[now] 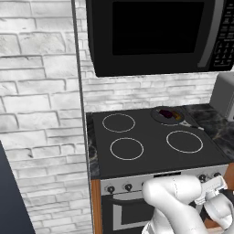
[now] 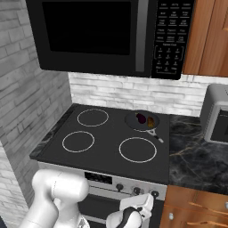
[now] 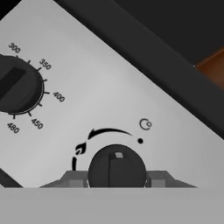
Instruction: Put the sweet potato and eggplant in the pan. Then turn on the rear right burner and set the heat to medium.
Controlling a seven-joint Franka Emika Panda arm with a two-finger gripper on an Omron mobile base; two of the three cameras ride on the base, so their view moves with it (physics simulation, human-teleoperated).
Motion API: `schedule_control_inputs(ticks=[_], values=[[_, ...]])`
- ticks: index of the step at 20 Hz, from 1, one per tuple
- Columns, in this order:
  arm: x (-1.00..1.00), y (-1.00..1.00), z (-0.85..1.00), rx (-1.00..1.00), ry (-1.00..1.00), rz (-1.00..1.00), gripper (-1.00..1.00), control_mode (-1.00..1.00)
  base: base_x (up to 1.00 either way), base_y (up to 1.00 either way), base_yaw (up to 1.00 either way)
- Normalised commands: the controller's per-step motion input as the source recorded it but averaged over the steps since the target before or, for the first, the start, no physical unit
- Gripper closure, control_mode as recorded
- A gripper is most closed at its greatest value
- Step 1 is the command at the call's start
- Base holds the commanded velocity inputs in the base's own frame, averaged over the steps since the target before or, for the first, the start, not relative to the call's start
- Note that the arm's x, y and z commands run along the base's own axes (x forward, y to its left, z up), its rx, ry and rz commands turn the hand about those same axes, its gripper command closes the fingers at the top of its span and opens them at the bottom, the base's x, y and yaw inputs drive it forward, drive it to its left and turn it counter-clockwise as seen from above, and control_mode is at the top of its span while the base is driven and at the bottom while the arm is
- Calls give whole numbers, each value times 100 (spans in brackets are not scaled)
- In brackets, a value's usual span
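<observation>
Although both vegetables already lie in the pan [image 2: 143, 121], the burner step appears unfinished. Seen from the right base view, the eggplant [image 2: 140, 118] and the sweet potato [image 2: 151, 121] rest side by side inside the skillet, which sits on the rear right burner [image 1: 157, 121] of the black cooktop [image 2: 107, 142]; the pan's thin handle points toward the stone table [image 2: 196, 151] at the right. Below the cooktop's front edge, the tool [image 3: 116, 183] is at the control panel [image 3: 87, 100], its two finger tips set on either side of a dark burner knob [image 3: 117, 171] and closed against it, so the tool is clamped on that knob. A curved arrow and a small burner symbol are printed above the knob; a larger oven dial [image 3: 17, 85] with temperature figures lies to its upper left in the hand view. Whether the knob has reached the medium setting cannot be told. Judged progress: loading complete, heat setting in hand, release remaining.
</observation>
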Motion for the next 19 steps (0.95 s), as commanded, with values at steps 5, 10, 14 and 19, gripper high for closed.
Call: schedule_control_inputs(ticks=[5,10,14,19], values=[[-1,-1,-11,-30,0,-6,100,-100,0,0,0],[-3,-2,-12,-31,0,-6,100,-100,0,0,0],[-1,-6,-17,-30,0,-7,100,-100,0,0,0],[-4,-9,-22,-28,0,-7,100,-100,0,0,0]])
